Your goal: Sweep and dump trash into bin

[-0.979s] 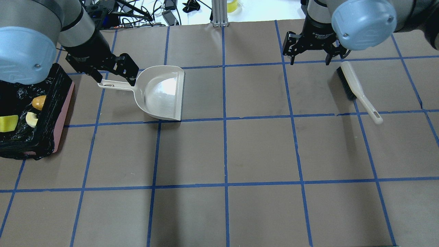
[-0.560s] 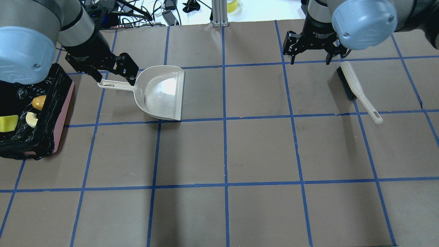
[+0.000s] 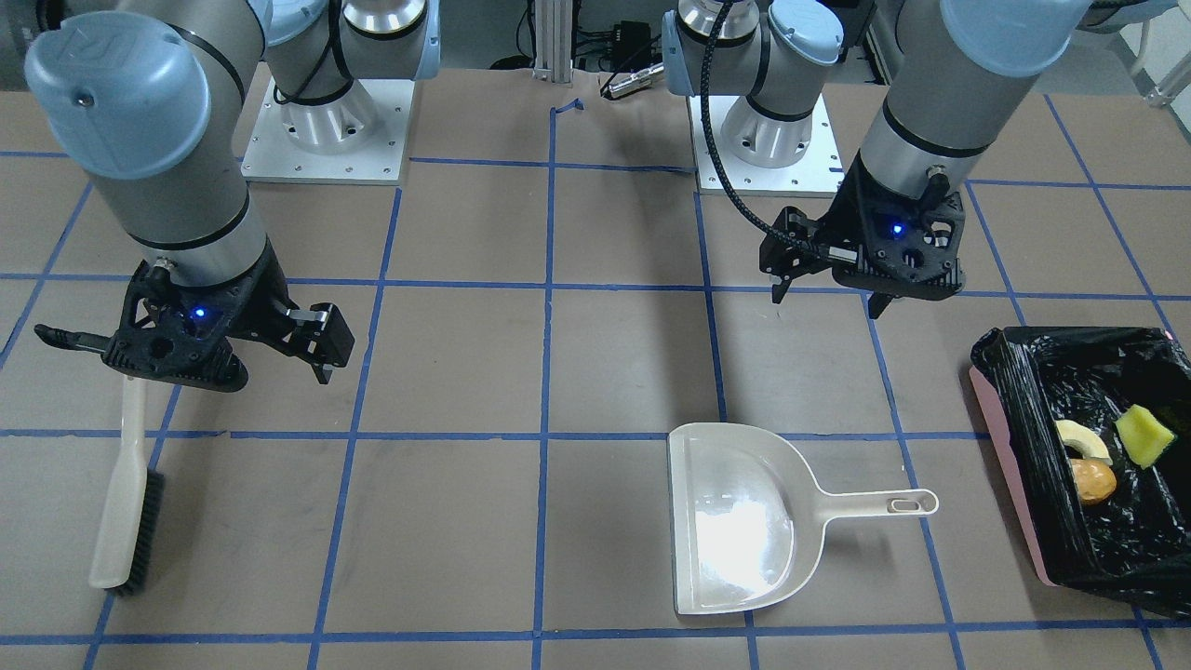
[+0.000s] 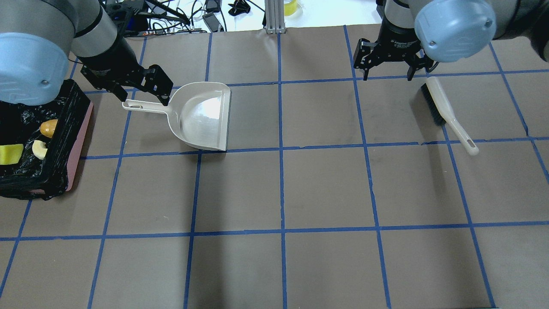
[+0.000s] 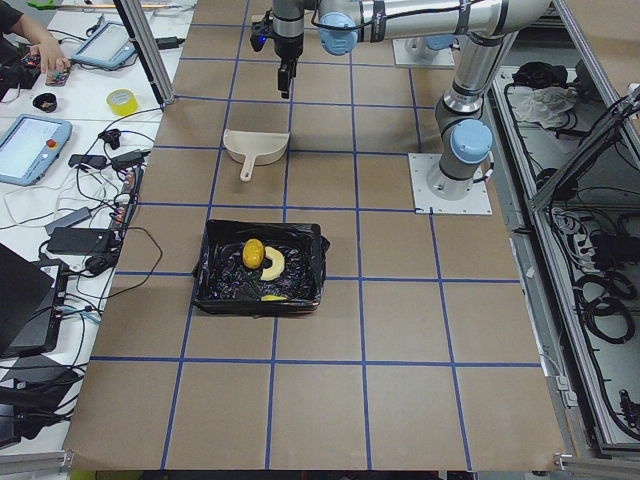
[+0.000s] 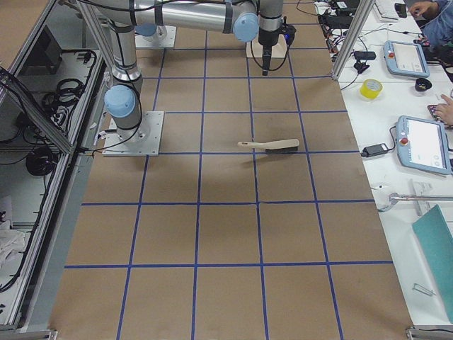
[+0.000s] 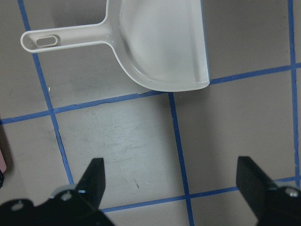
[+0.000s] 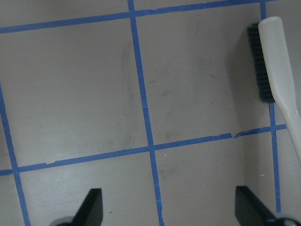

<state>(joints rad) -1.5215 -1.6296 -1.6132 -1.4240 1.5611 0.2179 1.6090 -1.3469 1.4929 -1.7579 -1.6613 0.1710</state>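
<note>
At table's left edge, trash [image 4: 40, 149] inside bin [image 4: 78, 148]. Left gripper [image 4: 143, 101], right gripper [image 4: 388, 78] spread, holding still near dustpan [image 4: 201, 118], brush [image 4: 444, 109]; task seemingly finished.

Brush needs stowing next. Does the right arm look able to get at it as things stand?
Likely yes: the right gripper hangs open just beside the brush, which lies alone, nothing covering it.

— How many trash pieces are counted?
— Three are recorded: one tan pastry [image 3: 1082, 439], one yellow-green wedge [image 3: 1144, 435] and one amber lump [image 3: 1092, 480].
— And what is entered for containers and tools?
— One bin [image 3: 1028, 437], one dustpan [image 3: 740, 521] and one brush [image 3: 121, 512] are noted.
— Grippers?
— Two are logged: one left gripper [image 4: 143, 96] and one right gripper [image 4: 387, 77].
</note>
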